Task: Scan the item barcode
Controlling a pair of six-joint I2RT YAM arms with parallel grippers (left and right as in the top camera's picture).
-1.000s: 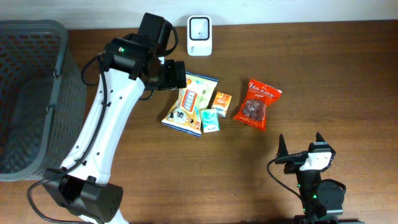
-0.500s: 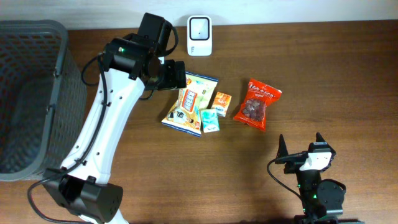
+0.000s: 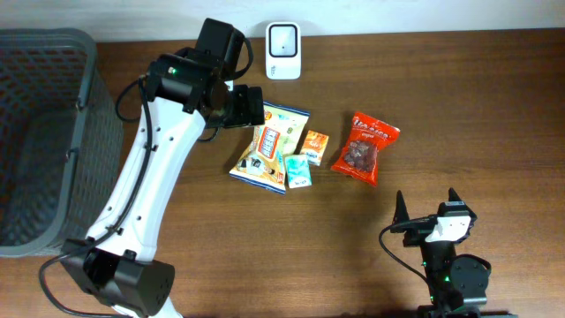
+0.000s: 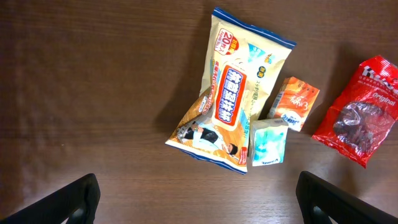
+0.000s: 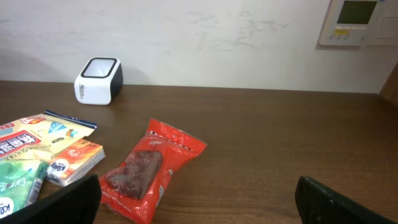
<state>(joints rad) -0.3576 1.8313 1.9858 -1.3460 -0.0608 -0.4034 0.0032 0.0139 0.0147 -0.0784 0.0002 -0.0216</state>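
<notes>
Left claw (image 4: 199, 206), jaws wide apart and empty, hovers facing down near the snack packet (image 4: 233, 112) lying flat near the centre of the surface (image 4: 93, 93); its white arm (image 3: 150, 185) stretches in from 7 o'clock. This claw is holding still: next, the right claw starts to move, the aim being to show an item's barcode to the scanner (image 3: 283, 39) at 12 o'clock. Right claw (image 3: 426, 203), also apart, sits at 5 o'clock.

Large yellow snack bag (image 4: 236, 93): a red badge reading "20" and an orange panel of East Asian characters. Red pouch (image 4: 356, 115): the word "Original" under a brand name cut off at the picture's edge.
</notes>
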